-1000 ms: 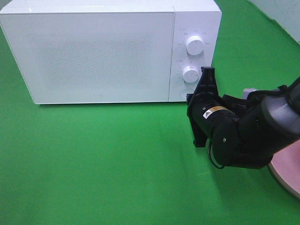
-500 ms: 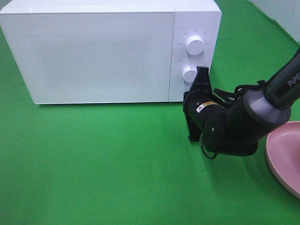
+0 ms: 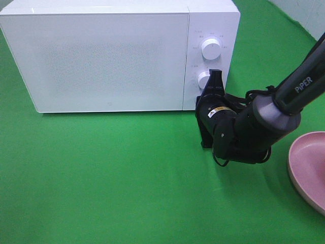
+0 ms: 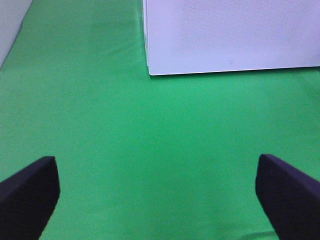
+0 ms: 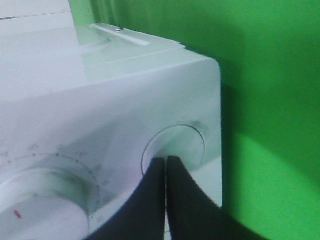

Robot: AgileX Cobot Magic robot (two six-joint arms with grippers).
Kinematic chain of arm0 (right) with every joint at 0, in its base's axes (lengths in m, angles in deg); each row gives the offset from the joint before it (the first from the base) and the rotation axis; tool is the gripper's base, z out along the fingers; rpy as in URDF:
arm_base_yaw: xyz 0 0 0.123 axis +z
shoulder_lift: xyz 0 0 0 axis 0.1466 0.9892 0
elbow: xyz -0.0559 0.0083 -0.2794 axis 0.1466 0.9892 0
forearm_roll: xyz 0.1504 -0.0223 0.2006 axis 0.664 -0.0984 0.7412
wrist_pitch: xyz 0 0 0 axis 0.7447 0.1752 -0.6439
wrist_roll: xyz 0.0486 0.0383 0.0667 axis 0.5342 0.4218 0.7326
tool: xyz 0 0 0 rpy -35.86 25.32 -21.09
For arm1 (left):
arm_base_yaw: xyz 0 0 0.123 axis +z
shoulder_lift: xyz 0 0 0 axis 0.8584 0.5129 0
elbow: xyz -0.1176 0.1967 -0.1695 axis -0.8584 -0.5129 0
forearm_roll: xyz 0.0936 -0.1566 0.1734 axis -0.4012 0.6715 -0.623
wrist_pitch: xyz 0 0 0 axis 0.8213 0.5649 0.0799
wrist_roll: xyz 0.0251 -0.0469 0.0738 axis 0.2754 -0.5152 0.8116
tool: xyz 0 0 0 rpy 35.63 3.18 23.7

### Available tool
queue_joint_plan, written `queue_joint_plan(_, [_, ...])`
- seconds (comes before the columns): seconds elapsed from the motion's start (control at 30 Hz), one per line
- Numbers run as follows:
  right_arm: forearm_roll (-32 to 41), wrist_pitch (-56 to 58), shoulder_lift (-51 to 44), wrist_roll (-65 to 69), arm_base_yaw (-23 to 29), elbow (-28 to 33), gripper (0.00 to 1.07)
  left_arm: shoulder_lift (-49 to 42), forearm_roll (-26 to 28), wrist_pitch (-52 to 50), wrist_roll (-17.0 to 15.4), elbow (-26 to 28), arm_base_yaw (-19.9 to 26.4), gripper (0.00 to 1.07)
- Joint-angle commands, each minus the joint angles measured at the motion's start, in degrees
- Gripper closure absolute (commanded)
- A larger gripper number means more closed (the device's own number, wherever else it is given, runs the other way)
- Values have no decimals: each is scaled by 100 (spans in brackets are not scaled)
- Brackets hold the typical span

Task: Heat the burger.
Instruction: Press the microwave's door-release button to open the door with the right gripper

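Observation:
The burger is not in view in any frame. The white microwave (image 3: pixel 111 56) stands at the back of the green table with its door closed. My right gripper (image 3: pixel 214 77) is shut with nothing in it. Its tips (image 5: pixel 165 161) are pressed together against the round button (image 5: pixel 187 142) at the bottom of the control panel, below the lower dial (image 3: pixel 204 80). My left gripper (image 4: pixel 160 200) is open and empty, low over the green cloth in front of the microwave's left corner (image 4: pixel 150 70). It is out of the exterior high view.
A round pink plate (image 3: pixel 310 168) lies at the right edge with nothing showing on it. The upper dial (image 3: pixel 210 49) sits above the lower one. My right arm's black body (image 3: pixel 244 132) hangs over the cloth right of the microwave front.
My right gripper has moved forward and left to the microwave's control panel, and its tips now reach the round button. The plate shows more as the arm cleared it.

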Motion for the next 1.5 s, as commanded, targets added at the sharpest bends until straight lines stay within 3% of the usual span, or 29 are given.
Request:
queue_joint_plan(0.03, [92, -138, 6, -172, -97, -46, 107, -92, 6, -69, -29, -17, 0, 7])
queue_joint_plan(0.83, [229, -636, 52, -344, -160, -246, 107, -92, 6, -69, -29, -17, 0, 7])
queue_joint_plan(1.5, [-218, -705, 298, -493, -516, -710, 107, -92, 6, -69, -23, -17, 0, 7])
